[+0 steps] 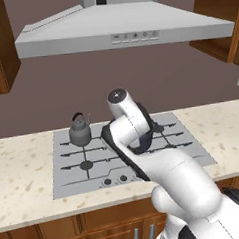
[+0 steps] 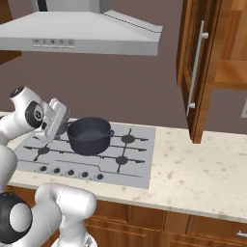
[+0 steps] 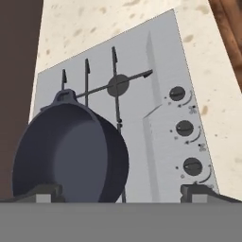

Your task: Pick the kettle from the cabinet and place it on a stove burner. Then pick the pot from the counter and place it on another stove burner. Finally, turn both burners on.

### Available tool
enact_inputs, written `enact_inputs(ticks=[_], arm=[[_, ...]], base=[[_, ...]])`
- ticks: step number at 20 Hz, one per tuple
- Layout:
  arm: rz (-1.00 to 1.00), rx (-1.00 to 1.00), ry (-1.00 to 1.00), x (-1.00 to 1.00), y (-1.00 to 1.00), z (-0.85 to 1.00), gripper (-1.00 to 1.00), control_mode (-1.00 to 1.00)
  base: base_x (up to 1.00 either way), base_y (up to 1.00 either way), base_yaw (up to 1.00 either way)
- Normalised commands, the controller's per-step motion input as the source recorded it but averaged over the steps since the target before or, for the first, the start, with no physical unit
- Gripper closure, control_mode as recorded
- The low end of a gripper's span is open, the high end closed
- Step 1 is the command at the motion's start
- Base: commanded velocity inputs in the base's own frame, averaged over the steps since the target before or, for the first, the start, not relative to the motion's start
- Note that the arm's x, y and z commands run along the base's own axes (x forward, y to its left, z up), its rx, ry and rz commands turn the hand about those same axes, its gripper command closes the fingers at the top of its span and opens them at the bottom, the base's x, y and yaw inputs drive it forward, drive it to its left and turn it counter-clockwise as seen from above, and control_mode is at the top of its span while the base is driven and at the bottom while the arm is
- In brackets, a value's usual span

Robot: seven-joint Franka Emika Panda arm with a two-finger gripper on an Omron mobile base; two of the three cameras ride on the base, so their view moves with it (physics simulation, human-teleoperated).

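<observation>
In the left base view the white arm (image 1: 159, 159) covers the middle of the cooktop (image 1: 69, 169), so the pot behind it is hidden. In the right base view the arm's hand (image 2: 53, 118) hides the kettle at the left of the frame. In the hand view the lower part of the pot (image 3: 66, 151) is cut off at the bottom. The marks beside the knobs (image 3: 184, 127) are too small to read. The cabinet (image 2: 207, 67) is cut by the right edge.
</observation>
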Motion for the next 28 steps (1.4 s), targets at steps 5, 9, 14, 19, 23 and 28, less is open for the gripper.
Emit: enact_inputs(ticks=[5, 9, 14, 19, 23, 28], arm=[[-0.06, 0.0, -0.1, -0.28, 0.09, 0.13, -1.0, -1.0], [-0.06, 0.02, -0.15, -0.32, 0.02, 0.11, -1.0, -1.0], [-0.07, 0.04, -0.16, -0.31, 0.0, 0.12, -1.0, -1.0], [-0.08, 0.12, -0.1, -0.32, 0.0, 0.09, -1.0, -1.0], [-0.12, 0.16, -0.06, -0.26, 0.0, 0.03, -1.0, -1.0], [-0.19, 0.19, -0.05, -0.27, 0.0, 0.05, -1.0, -1.0]], base=[[0.0, 0.0, 0.0], [0.0, 0.0, 0.0], [0.0, 0.0, 0.0], [0.0, 0.0, 0.0], [0.0, 0.0, 0.0], [0.0, 0.0, 0.0]])
